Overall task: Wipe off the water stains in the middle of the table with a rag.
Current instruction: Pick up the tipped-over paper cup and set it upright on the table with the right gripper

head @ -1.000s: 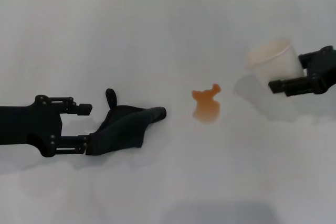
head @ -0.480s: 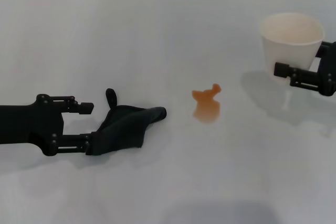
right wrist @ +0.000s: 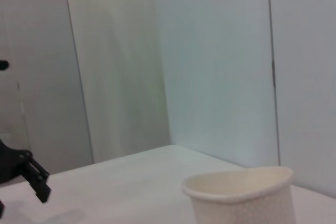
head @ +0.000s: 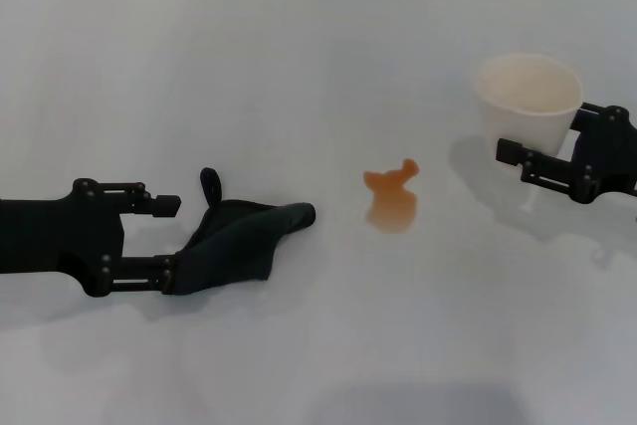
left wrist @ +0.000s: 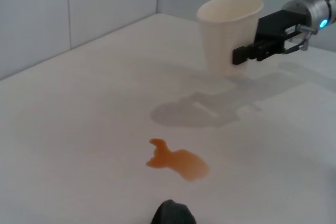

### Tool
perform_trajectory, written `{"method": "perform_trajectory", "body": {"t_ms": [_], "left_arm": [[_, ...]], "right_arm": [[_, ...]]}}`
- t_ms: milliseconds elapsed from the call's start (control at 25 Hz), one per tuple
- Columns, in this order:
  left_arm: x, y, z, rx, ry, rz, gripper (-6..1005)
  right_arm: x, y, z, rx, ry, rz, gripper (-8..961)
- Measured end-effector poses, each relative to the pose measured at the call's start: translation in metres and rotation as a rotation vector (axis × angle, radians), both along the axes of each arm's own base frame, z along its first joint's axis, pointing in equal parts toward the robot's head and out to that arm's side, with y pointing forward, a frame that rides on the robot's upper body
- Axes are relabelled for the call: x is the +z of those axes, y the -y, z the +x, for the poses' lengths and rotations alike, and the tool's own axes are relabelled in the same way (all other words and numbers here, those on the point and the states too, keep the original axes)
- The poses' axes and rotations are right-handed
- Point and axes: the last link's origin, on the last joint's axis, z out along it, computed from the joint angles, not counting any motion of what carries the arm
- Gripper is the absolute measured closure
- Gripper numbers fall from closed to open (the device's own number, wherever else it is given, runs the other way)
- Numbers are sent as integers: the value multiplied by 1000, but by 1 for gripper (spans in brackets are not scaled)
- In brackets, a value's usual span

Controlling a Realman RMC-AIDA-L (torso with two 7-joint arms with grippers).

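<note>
A broad white table [head: 299,67] fills the head view, with pale wall panels running along its far edge. Out in the middle sits the water stains [head: 391,198], an orange-amber blotch with a small lobe on its far side, lying bare on the surface and touched by nothing.

Over on the left, the left gripper [head: 154,238] lies low over the table with its fingers spread wide. The near finger [head: 134,273] hovers above the edge of the rag [head: 239,241], while the far finger [head: 149,204] stands clear of the cloth beside the little loop tab. The rag, dark and crumpled, stretches away from the fingertips, its tapered end pointing at the stain and stopping a short way from it. In the left wrist view only the tip of the rag [left wrist: 173,213] shows, with the stain [left wrist: 177,161] just beyond it.

On the right, the right gripper [head: 528,161] has its fingers clamped on a pale paper cup [head: 528,106], upright, mouth open to the ceiling, well beyond the stain from the rag. The left wrist view shows the cup lifted, its shadow cast on the table below.
</note>
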Motion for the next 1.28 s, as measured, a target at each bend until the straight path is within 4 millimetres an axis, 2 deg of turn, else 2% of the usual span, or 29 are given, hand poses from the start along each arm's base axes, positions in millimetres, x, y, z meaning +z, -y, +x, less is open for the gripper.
{"method": "perform_trajectory", "body": {"t_ms": [280,600,1280], "left_arm": [[-1,0,-2,-11,-11,10,299],[-11,2,-5,-10,-28,-6,299],[-14,0,-5,-14,-35,-10,300]], "right_arm": [[-20,0,10,4,62,55,337],[-43,2,27,-32,179,87,332],[-45,3,39,-56,237,140,322]]}}
